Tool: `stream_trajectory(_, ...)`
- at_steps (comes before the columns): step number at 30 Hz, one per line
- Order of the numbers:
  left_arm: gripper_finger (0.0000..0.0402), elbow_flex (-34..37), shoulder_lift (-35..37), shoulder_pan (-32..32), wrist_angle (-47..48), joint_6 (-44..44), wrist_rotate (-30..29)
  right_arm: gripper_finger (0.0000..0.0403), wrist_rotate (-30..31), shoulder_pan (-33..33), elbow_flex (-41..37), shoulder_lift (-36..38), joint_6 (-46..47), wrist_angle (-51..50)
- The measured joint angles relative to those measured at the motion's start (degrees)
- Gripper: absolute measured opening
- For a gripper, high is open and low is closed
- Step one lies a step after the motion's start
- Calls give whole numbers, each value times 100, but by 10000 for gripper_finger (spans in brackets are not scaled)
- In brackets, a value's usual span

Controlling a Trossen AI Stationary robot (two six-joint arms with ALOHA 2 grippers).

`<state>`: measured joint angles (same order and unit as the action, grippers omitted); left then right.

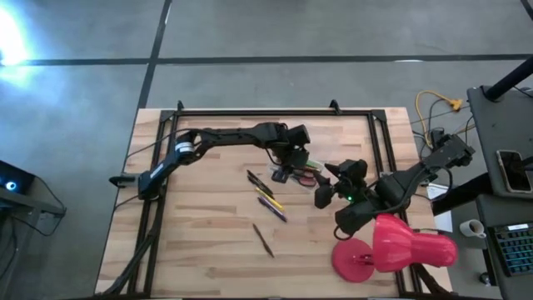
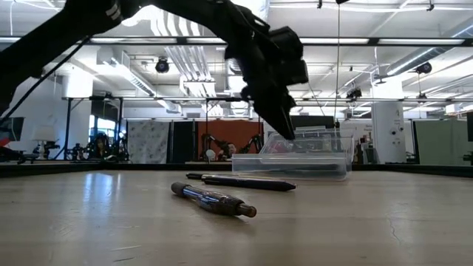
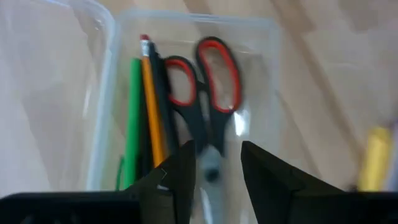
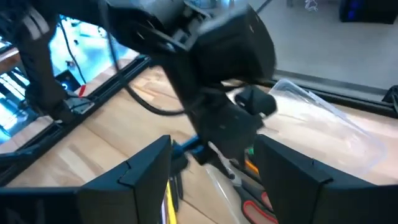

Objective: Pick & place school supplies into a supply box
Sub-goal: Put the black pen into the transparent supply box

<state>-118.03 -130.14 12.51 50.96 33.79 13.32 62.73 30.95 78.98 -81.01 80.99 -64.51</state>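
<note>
Wooden tabletop (image 1: 200,258) under both arms, with the clear supply box (image 2: 290,164) as landmark near its middle. Large pink-red lamp-shaped object (image 1: 396,246) well away from the supply box, by the tabletop's near right edge. Left end effector (image 3: 217,165) poised directly above the supply box, fingers parted with a clear gap between them, gripping nothing. Right end effector (image 4: 214,163) just beside the supply box on its right side, fingers part open and empty. Inside the supply box: red-handled scissors (image 3: 205,87), lying flat beneath the left end effector's fingers, alongside a green pen (image 3: 132,118) and a yellow pencil (image 3: 151,106). Outside the supply box, on bare wood on its near left side: a dark pen (image 2: 244,181) closest, another dark pen (image 2: 214,199) farther off toward the near edge.
</note>
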Motion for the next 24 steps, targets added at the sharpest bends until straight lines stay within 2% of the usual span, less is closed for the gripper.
stream_trajectory(4,113,80,275,1,224,-207,15,219,-350,-274,-16,-50,232,2)
stream_trajectory(9,113,778,873,74,225,-288,10,219,-1606,-988,-164,-217,18,19)
stream_trajectory(13,113,2158,1566,94,-221,-472,-11,219,-2190,-1488,-288,-443,-376,125)
stream_trajectory(17,113,3978,2533,95,-1588,-864,-17,219,-2751,-1793,-326,-736,-1214,613)
stream_trajectory(20,113,5238,3192,84,-2743,-659,-26,219,-3186,-1872,-330,-987,-1845,1079)
stream_trajectory(24,113,6379,3764,62,-3710,-450,-301,219,-3347,-1873,-316,-1267,-2038,1293)
